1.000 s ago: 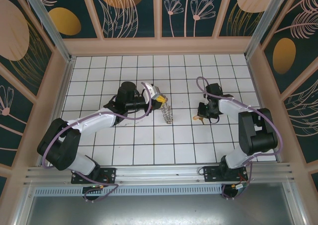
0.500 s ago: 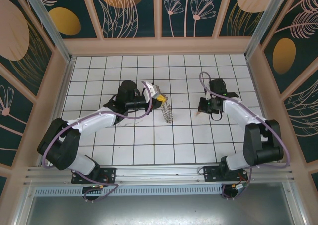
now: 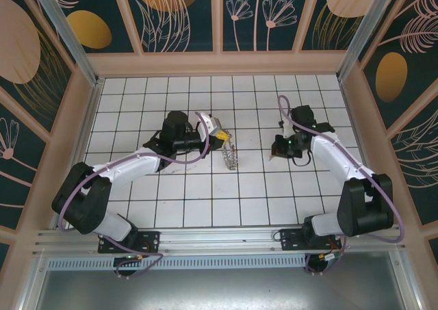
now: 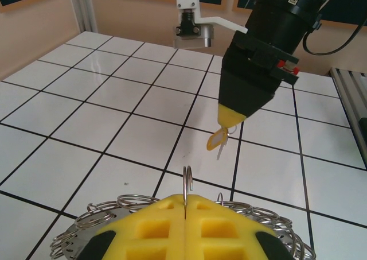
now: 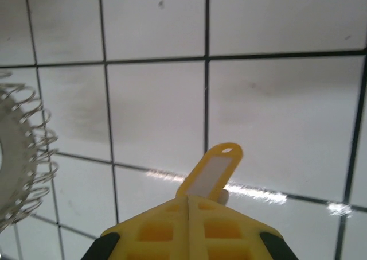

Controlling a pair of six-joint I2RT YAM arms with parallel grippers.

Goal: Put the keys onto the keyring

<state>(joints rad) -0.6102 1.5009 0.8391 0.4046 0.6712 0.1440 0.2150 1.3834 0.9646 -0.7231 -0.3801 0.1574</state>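
Observation:
The keyring (image 3: 231,155) hangs upright above the white tiles, and my left gripper (image 3: 222,137) is shut on it. In the left wrist view one small metal loop (image 4: 187,182) is pinched between the yellow pads (image 4: 166,225), with the fringe of loops (image 4: 112,205) spreading to both sides. My right gripper (image 3: 275,150) is shut on a small key with a yellow plastic tag (image 5: 211,173), not a red one. That key (image 4: 218,140) dangles from the right gripper (image 4: 231,118) about one tile from the ring. The keyring's edge (image 5: 20,156) lies at the left. A second key is out of view.
The white tiled floor (image 3: 205,194) is boxed in by wooden-framed walls with floral panels (image 3: 181,22) at the back and on both sides. An aluminium rail (image 3: 205,238) runs along the near edge by the arm bases.
My right gripper has lifted the key off the floor and carried it slightly away, the arm's elbow swinging right. The left arm and keyring have stayed put.

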